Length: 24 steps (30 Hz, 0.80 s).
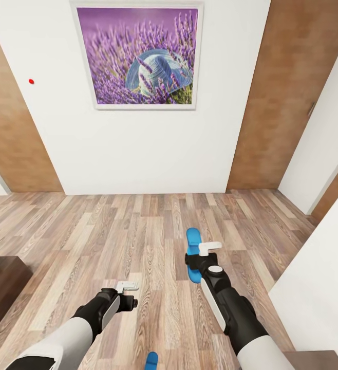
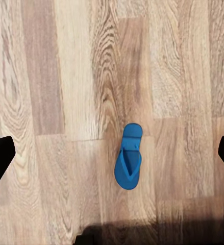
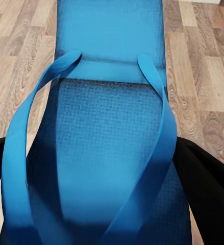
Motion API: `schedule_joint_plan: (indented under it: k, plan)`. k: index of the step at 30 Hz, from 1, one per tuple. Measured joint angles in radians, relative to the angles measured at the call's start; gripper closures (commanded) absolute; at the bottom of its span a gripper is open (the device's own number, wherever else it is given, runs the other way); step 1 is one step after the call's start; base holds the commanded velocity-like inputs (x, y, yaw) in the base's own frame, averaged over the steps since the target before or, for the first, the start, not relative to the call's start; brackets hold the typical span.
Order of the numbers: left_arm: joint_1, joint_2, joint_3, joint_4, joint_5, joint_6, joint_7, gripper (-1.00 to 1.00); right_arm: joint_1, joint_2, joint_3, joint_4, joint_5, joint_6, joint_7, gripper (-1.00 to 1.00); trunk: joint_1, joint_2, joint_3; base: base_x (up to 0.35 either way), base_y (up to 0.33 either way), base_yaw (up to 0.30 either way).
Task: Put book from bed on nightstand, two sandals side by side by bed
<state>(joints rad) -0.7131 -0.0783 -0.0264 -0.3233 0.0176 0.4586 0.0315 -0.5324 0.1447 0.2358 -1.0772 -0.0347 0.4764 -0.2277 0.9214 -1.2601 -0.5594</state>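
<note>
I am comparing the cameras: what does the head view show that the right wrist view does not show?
Head view alone: the lavender picture on the white wall, both arms, the left gripper, a second sandal at the frame's bottom edge. Right wrist view alone: the sandal's strap up close, between the dark fingers. Both: the blue sandal and the wood-plank floor.

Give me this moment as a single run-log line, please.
phase: sandal pickup | right gripper: around blue sandal, grip unclear | left gripper: open, empty | second sandal: on floor
</note>
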Motion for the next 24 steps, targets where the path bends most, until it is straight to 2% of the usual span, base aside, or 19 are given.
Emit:
schedule_joint_plan:
  k: [13, 24]
  plan:
    - [0.000, -0.002, -0.002, 0.001, -0.001, 0.006, 0.002, -1.00, 0.000, 0.000, 0.007, -0.001, 0.002, 0.000, 0.000, 1.00, 0.050, -0.091, -0.041, 0.000, 0.000, 0.000]
    - [0.000, -0.007, -0.004, 0.048, -0.001, 0.006, 0.003, -1.00, 0.001, 0.000, 0.007, -0.008, 0.003, 0.000, 0.000, 1.00, 0.092, -0.168, -0.075, 0.000, 0.000, 0.000]
